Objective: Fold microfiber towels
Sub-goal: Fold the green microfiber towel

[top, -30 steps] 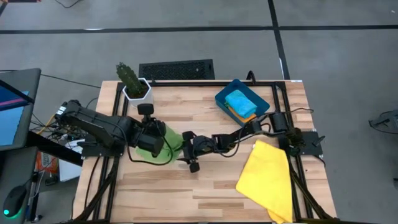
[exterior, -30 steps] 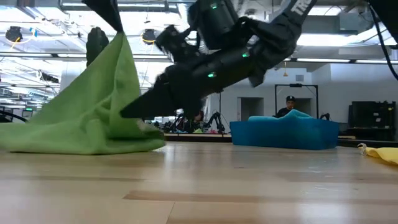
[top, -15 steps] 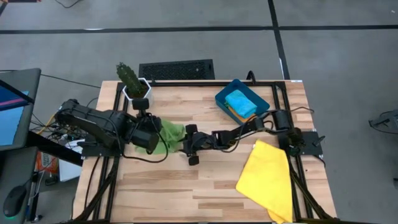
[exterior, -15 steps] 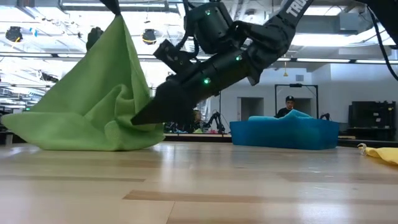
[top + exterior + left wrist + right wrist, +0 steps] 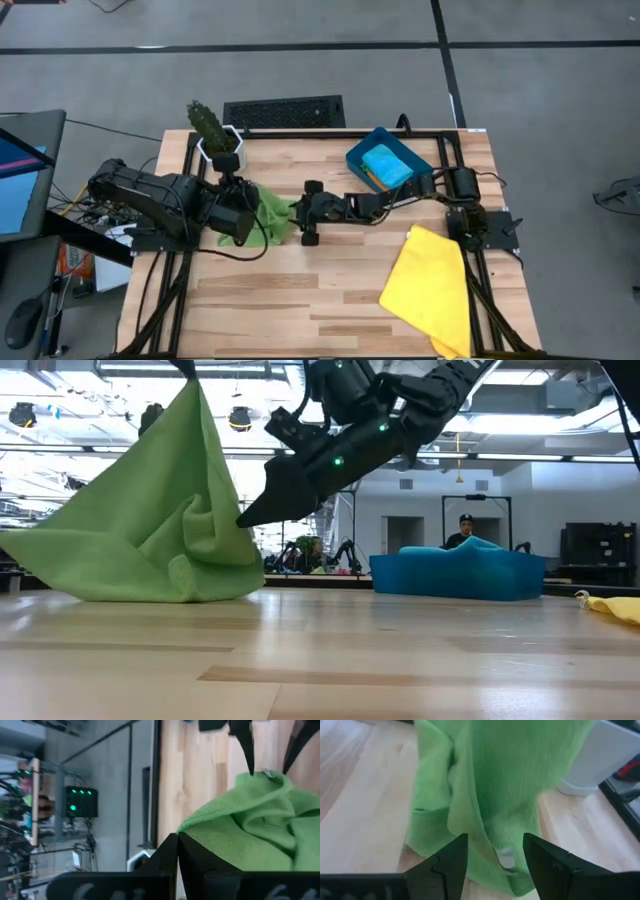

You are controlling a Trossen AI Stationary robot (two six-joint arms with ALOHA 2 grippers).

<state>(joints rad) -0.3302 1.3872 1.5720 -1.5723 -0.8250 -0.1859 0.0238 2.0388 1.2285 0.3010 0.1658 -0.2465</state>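
Wooden slatted table (image 5: 300, 300) underneath. Large bright yellow cloth (image 5: 430, 285) hanging off near right edge. Green microfiber towel (image 5: 268, 218) at left, partly hidden beneath left gripper (image 5: 240, 222), pinched shut on its lifted corner. Blue plastic bin (image 5: 400, 150) far right. Right gripper (image 5: 311, 213) spread, risen since earlier, just beside towel.

Evenly bright from ceiling lamps (image 5: 238, 418); soft shadows on the tabletop (image 5: 330, 290); blurred up close in both wrist views.
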